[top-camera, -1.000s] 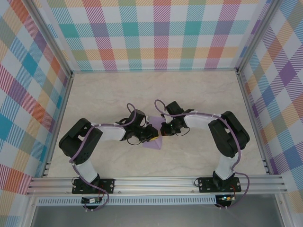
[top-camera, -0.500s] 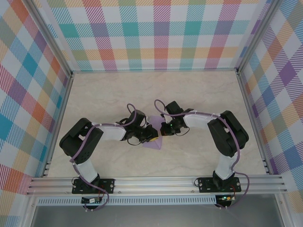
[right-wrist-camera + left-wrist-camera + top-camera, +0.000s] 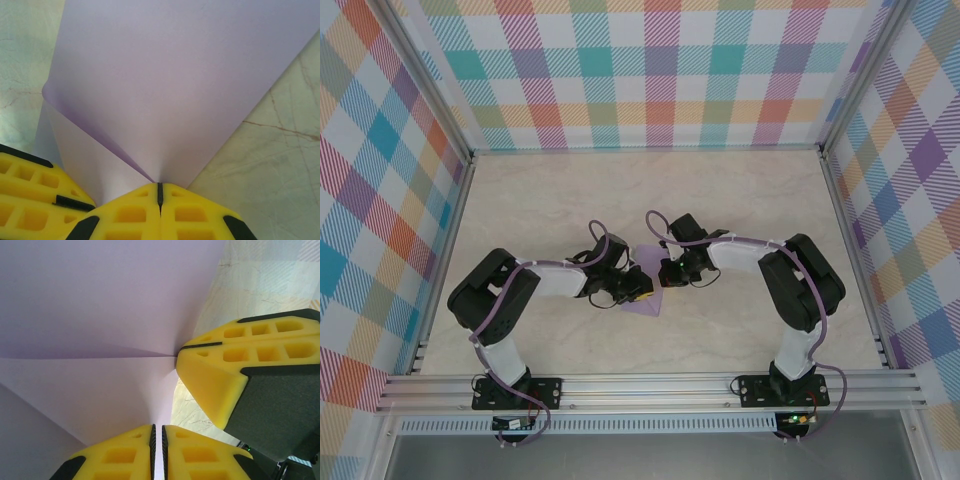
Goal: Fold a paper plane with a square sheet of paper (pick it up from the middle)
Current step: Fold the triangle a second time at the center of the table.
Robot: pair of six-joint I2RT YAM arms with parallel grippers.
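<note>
The paper point(image 3: 646, 303) is sitting near the middle of the tabletop point(image 3: 750, 200), between the two arms, which are reaching in toward each other from either side. From above, the left claw point(image 3: 639, 286) and the right claw point(image 3: 665, 272) are meeting just beside one another over the sheet, and a lavender corner is poking out on the near side of them.

In the left wrist view, the left claw point(image 3: 157, 434) is at the paper point(image 3: 90, 305), its yellow fingers point(image 3: 120, 455) slightly apart with the sheet showing between them. A straight crease is running across the sheet to the spot where the right claw point(image 3: 179, 354) is clamping the edge, its jaws closed tight.

In the right wrist view, the right claw point(image 3: 160, 189) is gripping the paper point(image 3: 170, 75) at a folded point, with one layer curving up and over another below it. The left claw's fingers point(image 3: 30, 185) are showing at lower left, touching the sheet. The marbled tabletop point(image 3: 280, 165) is lying beneath, on both sides of the sheet.
</note>
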